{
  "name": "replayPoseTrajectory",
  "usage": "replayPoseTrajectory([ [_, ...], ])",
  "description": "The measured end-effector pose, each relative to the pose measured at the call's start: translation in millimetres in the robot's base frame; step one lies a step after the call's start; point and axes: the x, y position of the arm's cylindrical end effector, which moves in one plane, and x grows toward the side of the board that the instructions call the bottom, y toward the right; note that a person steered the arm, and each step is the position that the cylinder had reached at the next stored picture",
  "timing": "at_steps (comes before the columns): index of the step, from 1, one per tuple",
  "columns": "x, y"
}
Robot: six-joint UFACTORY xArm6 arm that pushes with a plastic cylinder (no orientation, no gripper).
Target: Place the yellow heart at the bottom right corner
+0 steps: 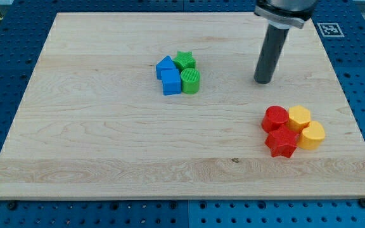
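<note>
Two yellow blocks sit at the view's right on the wooden board (106, 152). One (299, 117) has an angular shape, the other (312, 135) is rounder and may be the heart; I cannot tell for certain. They touch a red round block (274, 118) and a red star (282, 142). My tip (263, 81) rests on the board above and to the left of this cluster, apart from it.
A second cluster sits at the upper middle: a blue pointed block (165, 65), a blue cube (171, 82), a green star (184, 61) and a green cylinder (191, 81). The board's right edge runs close to the yellow blocks.
</note>
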Motion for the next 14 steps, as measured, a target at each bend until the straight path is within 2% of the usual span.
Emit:
replayPoseTrajectory([
  [2, 18, 36],
  [6, 68, 61],
  [14, 118, 36],
])
